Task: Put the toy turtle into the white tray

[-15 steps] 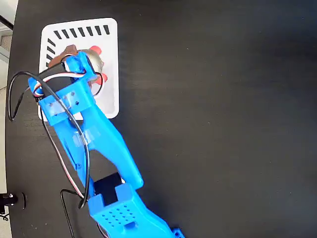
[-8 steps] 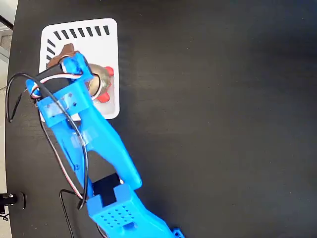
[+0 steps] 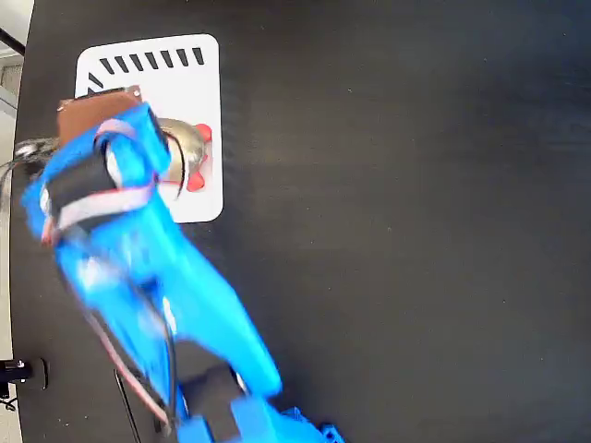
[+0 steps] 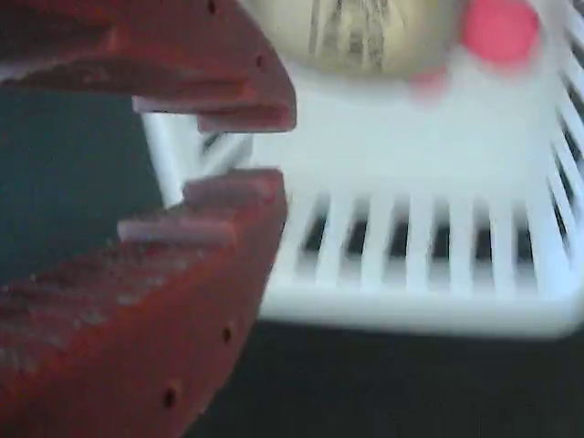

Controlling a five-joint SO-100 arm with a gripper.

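The shiny domed toy turtle [image 3: 189, 152] is seen lying inside the flat slotted white tray [image 3: 199, 88]. The rust-coloured gripper [image 4: 260, 151], narrowly parted and empty, has been lifted since half a second ago.

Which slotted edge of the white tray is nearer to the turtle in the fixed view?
The left edge of the white tray, largely hidden by the arm; the toy turtle sits mid-tray, well below the top row of slots.

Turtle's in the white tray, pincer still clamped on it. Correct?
Half right. The toy turtle does lie in the white tray, but the pincer no longer clamps it: the wrist view shows its jaws slightly apart with nothing between them, the turtle clear of them. The fixed view agrees on the tray.
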